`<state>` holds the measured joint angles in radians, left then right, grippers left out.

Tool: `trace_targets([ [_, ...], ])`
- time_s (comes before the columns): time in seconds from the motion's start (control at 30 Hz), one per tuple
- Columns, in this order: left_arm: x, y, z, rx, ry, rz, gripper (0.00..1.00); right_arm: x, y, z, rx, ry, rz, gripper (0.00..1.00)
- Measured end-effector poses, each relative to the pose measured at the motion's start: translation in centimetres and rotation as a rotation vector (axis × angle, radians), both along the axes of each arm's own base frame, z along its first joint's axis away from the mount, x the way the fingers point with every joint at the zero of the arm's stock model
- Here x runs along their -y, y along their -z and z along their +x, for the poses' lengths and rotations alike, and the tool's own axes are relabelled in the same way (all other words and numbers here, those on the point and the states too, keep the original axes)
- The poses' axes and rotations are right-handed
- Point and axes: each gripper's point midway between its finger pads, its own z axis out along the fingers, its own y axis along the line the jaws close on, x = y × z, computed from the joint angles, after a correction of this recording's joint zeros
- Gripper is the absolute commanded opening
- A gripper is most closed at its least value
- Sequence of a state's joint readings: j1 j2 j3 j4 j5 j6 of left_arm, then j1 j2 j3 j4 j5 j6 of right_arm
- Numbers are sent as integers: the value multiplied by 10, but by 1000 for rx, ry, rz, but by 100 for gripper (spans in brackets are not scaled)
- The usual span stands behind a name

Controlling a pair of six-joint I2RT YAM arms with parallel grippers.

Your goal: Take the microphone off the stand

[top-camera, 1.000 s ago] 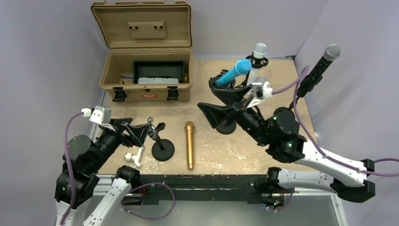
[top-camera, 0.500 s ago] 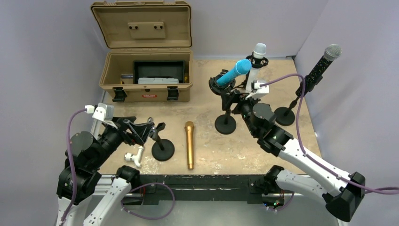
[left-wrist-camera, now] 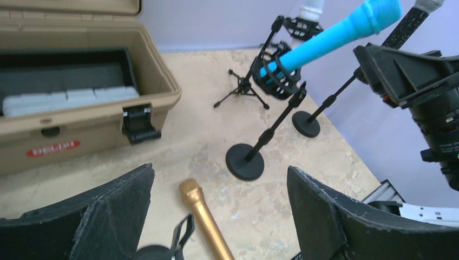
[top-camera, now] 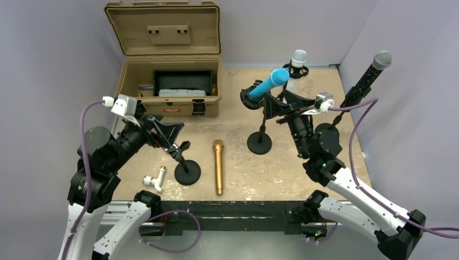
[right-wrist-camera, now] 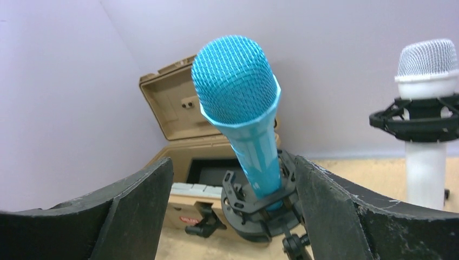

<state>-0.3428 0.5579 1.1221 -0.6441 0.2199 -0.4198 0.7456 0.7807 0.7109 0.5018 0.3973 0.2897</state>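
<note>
Approach step: the right gripper [top-camera: 280, 106], fingers apart, faces the blue microphone [top-camera: 269, 84], which sits tilted in its stand [top-camera: 259, 143] at the upper centre-right of the overhead view. Next, it likely needs to close on the body and draw it out along its tilt. The left gripper [top-camera: 168, 135], fingers apart, hovers over an empty stand [top-camera: 187, 172] at lower left; there are four microphones, four stands and one open case [top-camera: 178, 105].

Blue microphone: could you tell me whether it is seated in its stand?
Seated: the blue microphone sits in its black shock mount; the right gripper is open.
</note>
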Motion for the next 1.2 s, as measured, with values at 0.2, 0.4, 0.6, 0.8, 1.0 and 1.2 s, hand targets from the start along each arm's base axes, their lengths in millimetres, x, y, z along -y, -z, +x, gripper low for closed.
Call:
trace_targets([
  [0.2, 10, -45, 24, 103, 22, 14, 90, -14, -2, 12, 45, -2, -21, 71],
  [0.4, 7, -43, 28, 170, 13, 70, 90, -27, 17, 30, 16, 7, -69, 63],
  [0.6, -2, -10, 32, 180, -20, 144, 90, -29, 12, 34, 42, 17, -52, 57],
  [0.8, -5, 6, 37, 173, -31, 180, 90, -24, 16, 41, 29, 61, -36, 55],
  [1.0, -7, 8, 35, 190, -39, 185, 89, -25, 22, 49, 16, 87, -37, 53],
  [1.2, -7, 6, 36, 202, -38, 180, 89, -30, 34, 57, 9, 104, -92, 46],
])
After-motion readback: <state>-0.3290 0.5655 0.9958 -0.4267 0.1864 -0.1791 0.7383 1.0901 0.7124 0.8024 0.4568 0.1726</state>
